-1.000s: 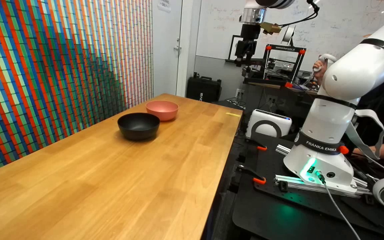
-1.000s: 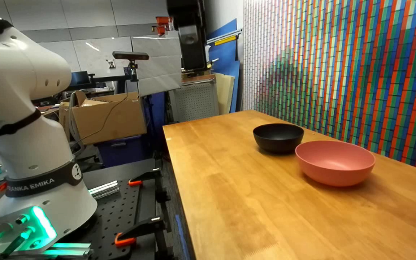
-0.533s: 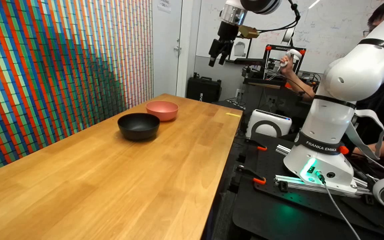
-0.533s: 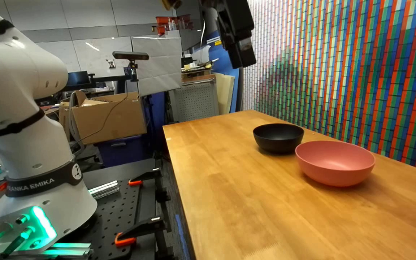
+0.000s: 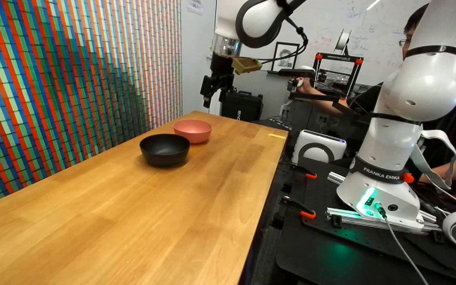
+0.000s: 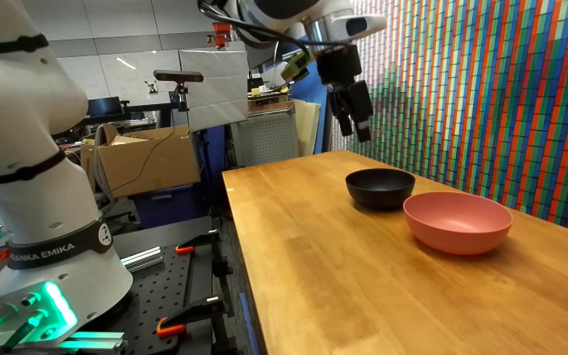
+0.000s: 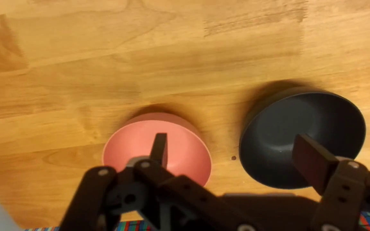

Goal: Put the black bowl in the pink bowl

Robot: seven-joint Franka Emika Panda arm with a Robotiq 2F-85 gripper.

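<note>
The black bowl [image 5: 164,152] stands upright on the wooden table, also seen in an exterior view [image 6: 380,192]. The pink bowl [image 5: 193,133] stands upright close beside it, also seen in an exterior view [image 6: 456,234]. Both look empty. My gripper [image 6: 355,134] is in the air well above the table and bowls, pointing down; it also shows in an exterior view [image 5: 215,99]. In the wrist view my gripper [image 7: 231,141] is open with nothing between the fingers. One finger overlaps the pink bowl [image 7: 185,144], the other overlaps the black bowl [image 7: 278,122].
The wooden table [image 5: 164,221] carries both bowls near its far side, along a wall of coloured tiles [image 6: 486,98]. A piece of yellow tape [image 5: 276,136] lies on the table. A person with a hand controller is behind the arm.
My gripper has swung out over the table toward the bowls, leftward in one exterior view and rightward in the other, and come lower. The bowls have not moved.
</note>
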